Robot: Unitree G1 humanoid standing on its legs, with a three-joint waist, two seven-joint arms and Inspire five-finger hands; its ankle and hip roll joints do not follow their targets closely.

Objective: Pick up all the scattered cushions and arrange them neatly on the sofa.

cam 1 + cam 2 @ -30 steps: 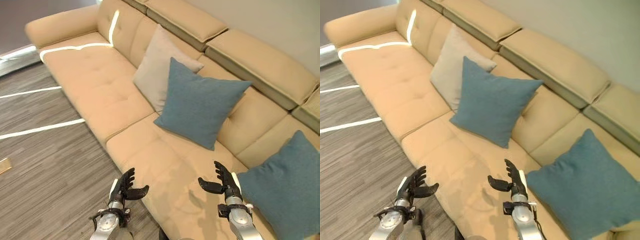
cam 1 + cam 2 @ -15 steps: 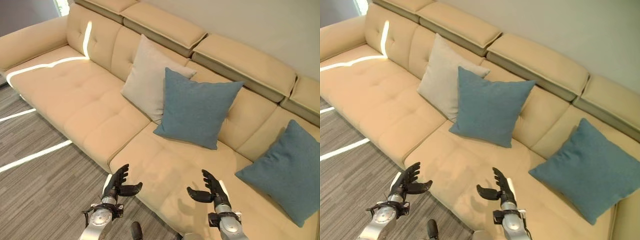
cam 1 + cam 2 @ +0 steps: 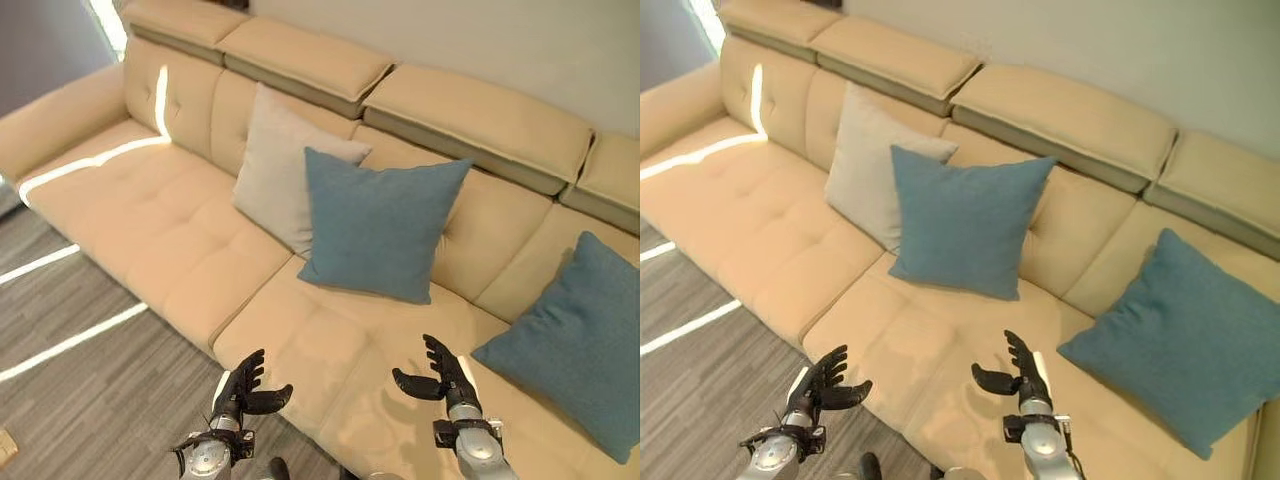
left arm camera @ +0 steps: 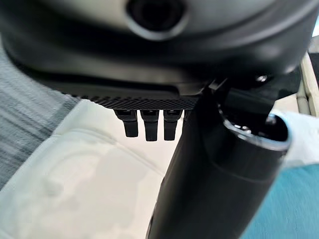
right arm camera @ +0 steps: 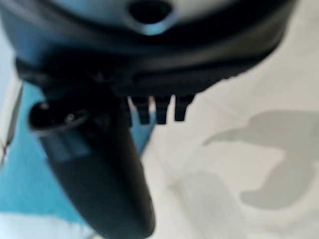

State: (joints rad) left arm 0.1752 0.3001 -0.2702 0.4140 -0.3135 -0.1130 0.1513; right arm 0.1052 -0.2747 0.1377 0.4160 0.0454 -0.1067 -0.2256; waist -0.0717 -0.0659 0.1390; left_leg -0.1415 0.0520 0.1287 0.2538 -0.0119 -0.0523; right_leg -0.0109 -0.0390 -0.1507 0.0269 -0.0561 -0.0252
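Three square fabric cushions propped against beige upholstered sofa (image 3: 190,240) backrest — pale grey (image 3: 275,170), blue in front (image 3: 378,225), blue far right (image 3: 580,345); soft, light, squashable, best pinched at edge; left hand (image 3: 243,385) and right hand (image 3: 443,375) spread, empty

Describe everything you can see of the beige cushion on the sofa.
The beige cushion is a plain, square, soft-looking fabric pillow, paler than the sofa. It stands upright on the seat, leaning against the backrest. A blue cushion stands in front of it, overlapping and hiding its right side and lower corner. Neither hand touches it.
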